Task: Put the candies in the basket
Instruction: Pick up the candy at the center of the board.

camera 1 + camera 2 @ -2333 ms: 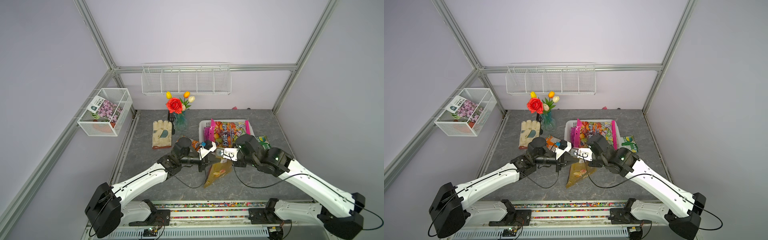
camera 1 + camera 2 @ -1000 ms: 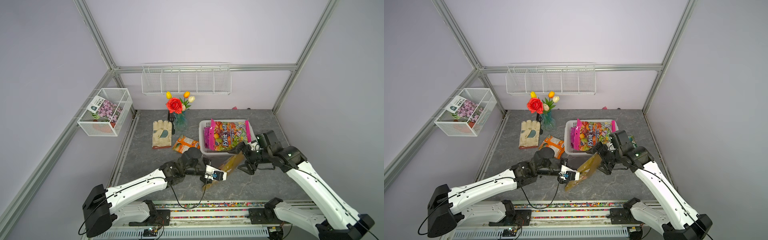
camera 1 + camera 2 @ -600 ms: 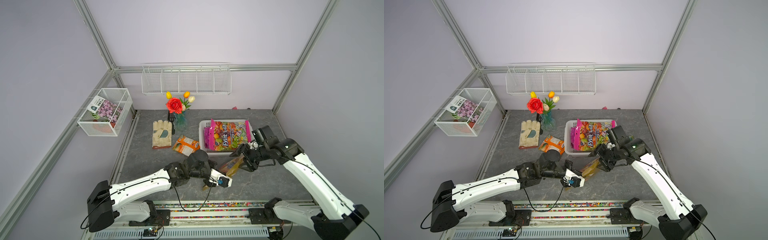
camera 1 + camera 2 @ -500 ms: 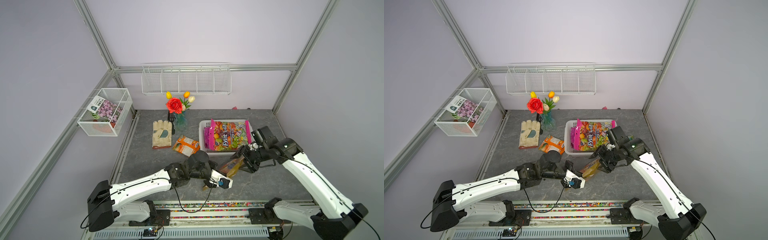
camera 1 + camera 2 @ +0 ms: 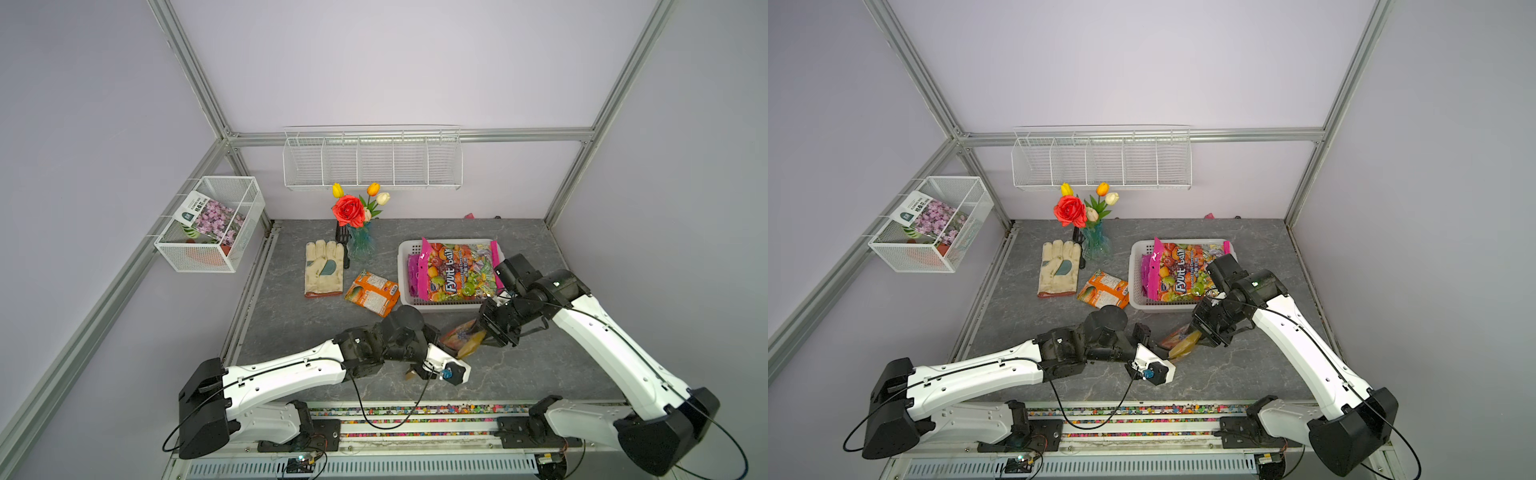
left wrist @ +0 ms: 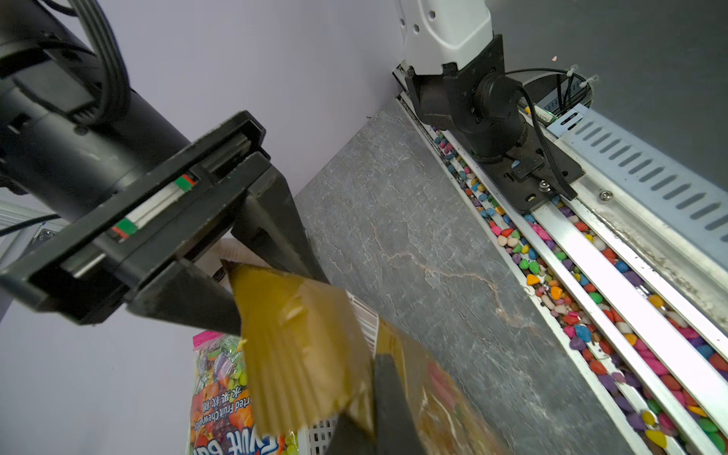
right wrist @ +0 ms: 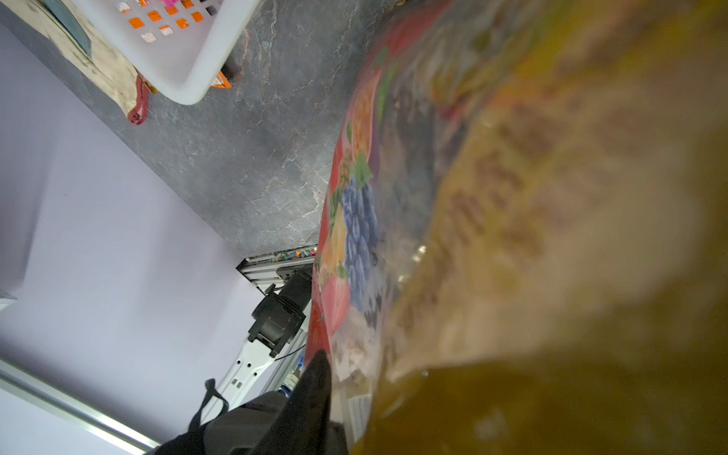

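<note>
Table: grey slab filling the lower half of both top views; the likely landing place if the handover fails
Basket: right of centre, just above the two grippers in frame; already crowded, so another bag laid on top could slide over the low rim
Magenta bag: lies in the basket and covers most of it, its upper edge reaching past the far rim; a shove from an incoming bag may tip it out
Gold bag: outside the basket, just below it in frame, slung between both grippers; a pull from both ends could stretch or tear the film
Orange bag: flat on the table just left of the basket; not yet inside
Right gripper: jaws narrowed around the gold bag's upper edge in the left wrist view; cannot tell whether they truly pinch it; a shallow bite would slip
Left gripper: jaws pressed together on the gold bag's lower end; letting go too early would drop it
</note>
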`<state>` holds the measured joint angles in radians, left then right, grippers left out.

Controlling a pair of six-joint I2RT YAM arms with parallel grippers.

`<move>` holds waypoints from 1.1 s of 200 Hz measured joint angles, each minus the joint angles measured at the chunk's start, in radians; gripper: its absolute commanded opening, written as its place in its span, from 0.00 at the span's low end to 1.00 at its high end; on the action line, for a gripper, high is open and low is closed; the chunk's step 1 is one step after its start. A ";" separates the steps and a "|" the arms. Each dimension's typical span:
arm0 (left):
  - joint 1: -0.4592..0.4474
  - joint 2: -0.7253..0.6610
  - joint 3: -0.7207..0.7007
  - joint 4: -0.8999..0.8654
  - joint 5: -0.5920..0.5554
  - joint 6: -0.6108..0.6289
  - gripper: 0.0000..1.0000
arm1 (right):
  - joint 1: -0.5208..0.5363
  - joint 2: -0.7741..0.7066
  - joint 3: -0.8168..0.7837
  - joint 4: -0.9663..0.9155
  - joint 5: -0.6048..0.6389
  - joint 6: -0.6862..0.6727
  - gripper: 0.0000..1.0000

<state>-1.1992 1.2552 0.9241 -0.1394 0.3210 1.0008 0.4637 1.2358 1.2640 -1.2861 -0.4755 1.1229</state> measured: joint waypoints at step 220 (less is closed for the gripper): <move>0.026 -0.147 0.027 -0.019 -0.184 -0.140 0.99 | -0.014 -0.021 0.153 0.090 -0.115 -0.228 0.00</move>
<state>-1.1736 1.1080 0.9508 -0.1585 0.1371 0.8608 0.4500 1.2148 1.4166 -1.1957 -0.5907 0.8951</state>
